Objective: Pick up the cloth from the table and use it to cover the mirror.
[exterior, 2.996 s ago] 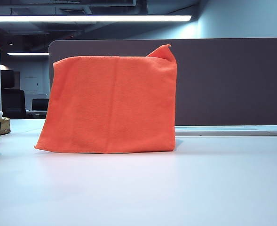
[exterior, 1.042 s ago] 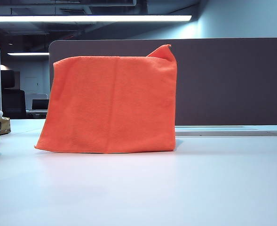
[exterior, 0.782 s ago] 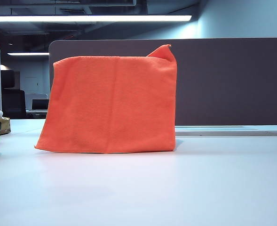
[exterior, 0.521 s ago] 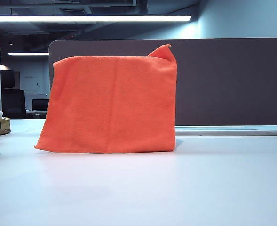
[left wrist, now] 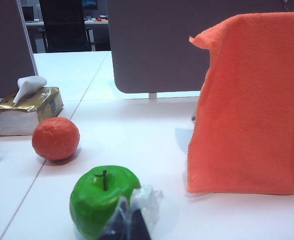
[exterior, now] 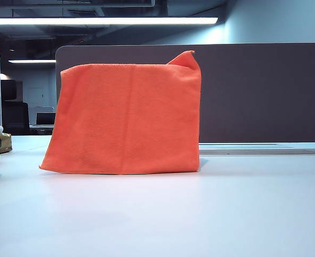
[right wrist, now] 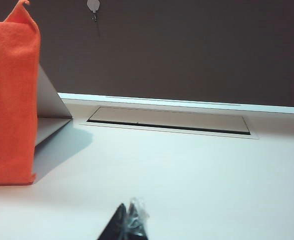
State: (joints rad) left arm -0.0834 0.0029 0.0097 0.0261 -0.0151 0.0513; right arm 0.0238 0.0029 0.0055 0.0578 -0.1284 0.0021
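Both grippers are pinched closed and empty, low at the near edge: left gripper point(left wrist: 129, 225) beside a green apple point(left wrist: 103, 197), right gripper point(right wrist: 129, 225) over bare table point(exterior: 200, 214). The cloth point(exterior: 125, 120) drapes the mirror point(right wrist: 49, 107), probably fully; only a grey edge shows. A grey partition point(exterior: 264, 91) backs the office.

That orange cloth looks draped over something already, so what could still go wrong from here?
The cloth hangs over the mirror, whose leaning side and stand show only in the right wrist view. One corner pokes up at the top, so the drape is uneven and might slip. The left gripper sits shut right beside the green apple; a careless move could roll it away. The right gripper, also shut, rests over the bare table.
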